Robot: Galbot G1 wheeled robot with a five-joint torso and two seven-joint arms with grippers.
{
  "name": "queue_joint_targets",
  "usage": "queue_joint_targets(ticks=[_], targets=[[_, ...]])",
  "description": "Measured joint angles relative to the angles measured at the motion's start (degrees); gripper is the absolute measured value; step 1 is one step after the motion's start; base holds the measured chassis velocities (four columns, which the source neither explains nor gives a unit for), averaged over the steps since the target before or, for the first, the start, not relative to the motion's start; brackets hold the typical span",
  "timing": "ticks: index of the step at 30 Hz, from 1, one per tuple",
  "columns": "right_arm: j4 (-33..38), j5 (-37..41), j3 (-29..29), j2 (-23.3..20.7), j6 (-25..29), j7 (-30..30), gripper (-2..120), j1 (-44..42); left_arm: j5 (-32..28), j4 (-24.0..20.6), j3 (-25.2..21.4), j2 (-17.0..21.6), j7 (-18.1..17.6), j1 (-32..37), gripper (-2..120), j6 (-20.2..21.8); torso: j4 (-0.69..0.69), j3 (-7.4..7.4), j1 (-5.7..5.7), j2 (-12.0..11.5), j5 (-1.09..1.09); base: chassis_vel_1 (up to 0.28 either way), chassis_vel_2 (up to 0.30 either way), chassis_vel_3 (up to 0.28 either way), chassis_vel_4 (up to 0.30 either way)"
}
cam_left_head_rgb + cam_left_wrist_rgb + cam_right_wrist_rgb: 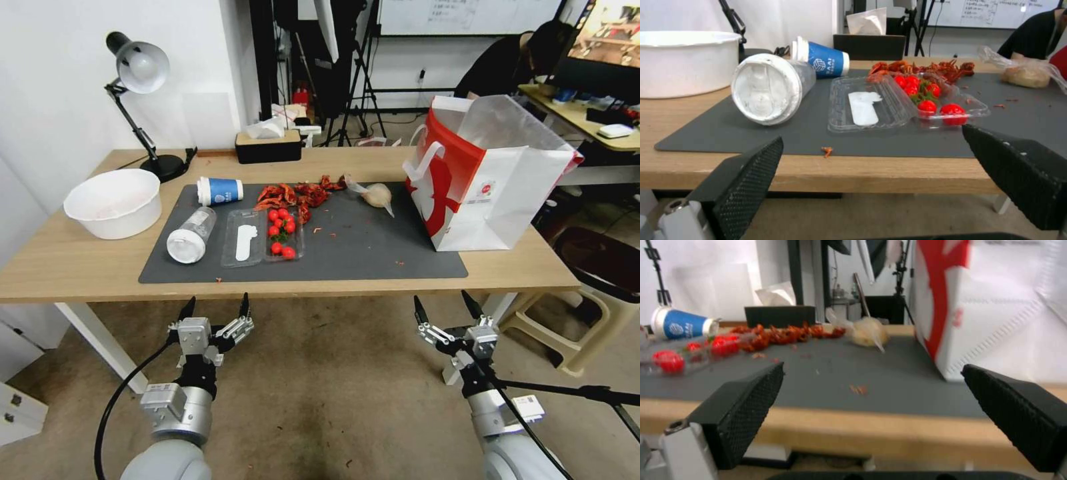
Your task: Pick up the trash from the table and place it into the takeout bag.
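Left idle, right moving below table [80, 267] front edge — left gripper [215, 309] and right gripper [443, 303] spread wide, empty; trash on mat [373, 253]: bottle [190, 235] front-left, paper cup [220, 191] behind; takeout bag [490, 180] at right end; probably start with bottle, grip across body.

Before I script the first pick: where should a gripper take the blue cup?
The blue cup lies on its side on the mat, mouth toward the bowl. Probably best from above, fingers across its round middle; the left gripper, open below the table edge, is nearer.
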Motion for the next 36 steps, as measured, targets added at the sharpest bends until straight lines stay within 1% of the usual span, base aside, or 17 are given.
queue_joint_targets(ticks=[2, 4, 6, 7, 10, 11, 15, 16, 19, 20, 23, 25, 27, 28, 29, 32, 36], targets=[[0.09, -0.16, -1.56, -0.32, -2.76, 0.77, 100, 3.9, 0.03, 0.0, -0.01, -0.07, 0.0, -0.01, 100, -0.01, 0.0, 0.0, 0.0, 0.0, 0.0, 0.0, 0.0, 0.0, 0.0], [0.1, -0.2, -2.26, -0.49, -3.84, 1.16, 100, 5.44, 0.07, 0.0, 0.0, -0.12, 0.0, -0.01, 100, -0.01, 0.01, 0.0, 0.0, 0.0, 0.0, 0.0, 0.0, 0.0, 0.0], [0.04, -0.15, -4.49, -0.89, -6.73, 2.3, 100, 9.44, 0.19, -0.01, 0.03, -0.25, 0.0, 0.0, 100, -0.02, 0.01, 0.01, 0.0, 0.0, 0.0, 0.0, 0.0, 0.0, 0.0], [0.04, -0.15, -4.49, -0.89, -6.73, 2.3, 100, 9.44, 0.19, -0.01, 0.03, -0.25, 0.0, 0.0, 100, -0.02, 0.01, 0.01, 0.0, 0.0, 0.0, 0.0, 0.0, 0.0, 0.0], [-0.76, 0.9, -8.38, -1.42, -11.7, 4.68, 100, 16.18, 0.44, -0.01, 0.09, -0.5, 0.0, 0.0, 100, -0.04, 0.01, 0.01, 0.0, 0.0, 0.0, 0.0, 0.0, 0.0, 0.0], [-0.76, 0.9, -8.38, -1.42, -11.7, 4.68, 100, 16.18, 0.44, -0.01, 0.09, -0.5, 0.0, 0.0, 100, -0.04, 0.01, 0.01, 0.0, 0.0, 0.0, 0.0, 0.0, 0.0, 0.0], [-4.17, 1.39, -13.28, -1.61, -15.76, 6.81, 100, 25.34, 0.9, -0.01, 0.11, -0.87, 0.03, 0.05, 100, -0.09, 0.0, 0.01, 0.0, 0.0, 0.0, 0.0, 0.0, 0.0, 0.0], [-4.17, 1.39, -13.28, -1.61, -15.76, 6.81, 100, 25.34, 0.9, -0.01, 0.11, -0.87, 0.03, 0.05, 100, -0.09, 0.0, 0.01, 0.0, 0.0, 0.0, 0.0, 0.0, 0.0, 0.0], [-7.63, 2.28, -16.94, -1.15, -19.0, 8.52, 100, 31.68, 1.22, 0.35, 0.11, -1.17, 0.05, 0.1, 100, -0.28, 0.0, 0.01, 0.0, 0.0, -0.02, 0.0, 0.0, 0.0, 0.0], [-7.63, 2.28, -16.94, -1.15, -19.0, 8.52, 100, 31.68, 1.22, 0.35, 0.11, -1.17, 0.05, 0.1, 100, -0.28, 0.0, 0.01, 0.0, 0.0, -0.02, 0.0, 0.0, 0.0, 0.0], [-11.64, 2.32, -20.26, -0.18, -21.78, 10.35, 100, 37.36, 1.14, 0.42, -0.03, -1.02, 0.02, 0.05, 100, -0.28, 0.0, 0.01, 0.01, 0.0, 0.0, 0.0, 0.0, 0.0, 0.0], [-12.49, 2.23, -20.8, 0.19, -22.32, 10.9, 100, 38.65, 1.08, 0.42, -0.17, -0.91, 0.03, 0.02, 100, -0.28, -0.01, 0.01, 0.0, 0.0, -0.01, 0.0, 0.0, 0.0, 0.0], [-15.74, 1.91, -22.2, 1.87, -24.34, 13.75, 100, 43.07, 0.95, 0.42, -0.55, -0.81, 0.09, -0.05, 100, -0.27, 0.02, 0.01, 0.0, 0.0, -0.01, 0.0, 0.0, 0.0, 0.0], [-17.24, 1.91, -22.64, 2.62, -25.2, 15.22, 100, 44.88, 0.93, 0.43, -0.55, -0.9, 0.12, -0.05, 100, -0.27, 0.0, 0.01, 0.0, 0.0, -0.01, 0.0, 0.0, 0.0, 0.0], [-17.24, 1.91, -22.64, 2.62, -25.2, 15.22, 100, 44.88, 0.93, 0.43, -0.55, -0.9, 0.12, -0.05, 100, -0.27, 0.0, 0.01, 0.0, 0.0, -0.01, 0.0, 0.0, 0.0, 0.0], [-21.25, 1.9, -23.11, 4.54, -27.75, 19.56, 100, 49.48, 1.0, 0.7, -0.24, -1.32, 0.14, -0.07, 100, -0.35, 0.01, 0.01, 0.0, -0.01, -0.02, 0.0, 0.0, 0.0, 0.0], [-23.89, 2.22, -22.97, 5.55, -29.84, 22.06, 100, 51.93, 1.01, 0.89, -0.17, -1.4, 0.14, -0.1, 100, -0.49, 0.0, 0.01, 0.0, 0.0, -0.01, 0.0, 0.0, 0.0, 0.0]])
